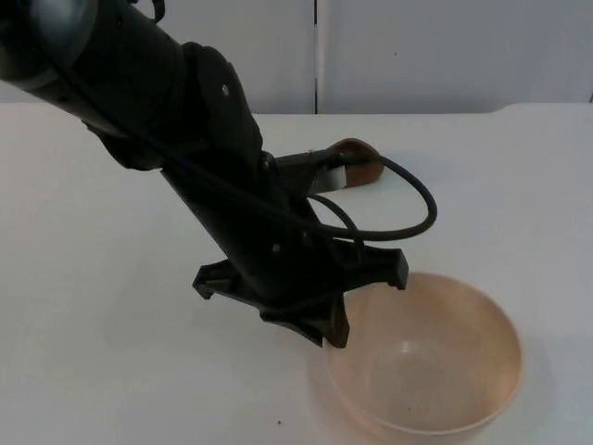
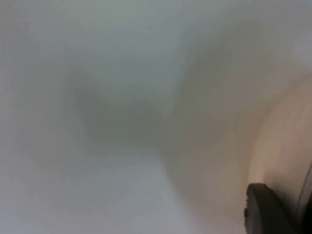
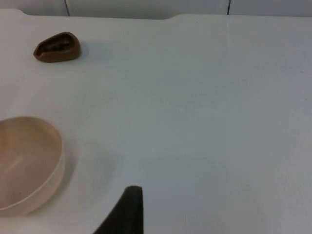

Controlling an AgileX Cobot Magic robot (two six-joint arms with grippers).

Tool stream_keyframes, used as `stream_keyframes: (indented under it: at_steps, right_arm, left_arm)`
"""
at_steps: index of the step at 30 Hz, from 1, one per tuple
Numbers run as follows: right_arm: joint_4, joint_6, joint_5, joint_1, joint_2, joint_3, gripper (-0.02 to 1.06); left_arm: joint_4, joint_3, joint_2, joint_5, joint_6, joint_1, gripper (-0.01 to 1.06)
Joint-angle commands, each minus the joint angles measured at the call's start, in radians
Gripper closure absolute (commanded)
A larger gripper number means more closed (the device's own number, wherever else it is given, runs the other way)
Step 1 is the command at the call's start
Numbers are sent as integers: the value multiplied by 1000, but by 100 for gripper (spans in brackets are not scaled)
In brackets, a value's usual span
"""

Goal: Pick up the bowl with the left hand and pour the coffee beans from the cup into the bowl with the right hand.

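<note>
A pale peach bowl (image 1: pixel 428 363) stands near the table's front edge, right of the middle. My left arm reaches down from the upper left, and my left gripper (image 1: pixel 335 332) is at the bowl's left rim, its fingertips showing below the wrist. In the left wrist view the bowl's wall (image 2: pixel 285 146) looms very close and blurred. A small brown cup (image 1: pixel 359 163) sits behind the arm, partly covered by it. The right wrist view looks from a distance at the cup (image 3: pixel 57 47), with dark beans inside, and the bowl (image 3: pixel 27 163). My right gripper (image 3: pixel 127 212) waits well to the right of both.
The white table (image 1: pixel 93 278) runs back to a grey partition wall (image 1: pixel 417 46). Wide bare table lies to the left of the arm and to the right of the bowl (image 3: pixel 219 122).
</note>
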Motion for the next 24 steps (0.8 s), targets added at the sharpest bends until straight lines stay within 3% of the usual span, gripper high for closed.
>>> stream_keyframes:
  at_steps: [1,2,13,17,24]
  right_arm:
    - [-2,-9,-4,-5,-4,1,-1]
    - [-2,-9,-4,-5,-4,1,-1]
    - [-8,-12,-4,-5,-4,1,-1]
    - [-8,-12,-4,-5,-4,1,-1]
    - [-8,-12,-4,-5,-4,1,-1]
  left_arm:
    - [-12,-3,-1,-9,2,-7,102]
    - [-12,-3,-1,-9,2,-4,105]
    - [42,-3,-35,17,-27,14,105]
    - [48,-2,-83,76,-61,94,105]
    - [68,-2,-148,94,-109,243,105]
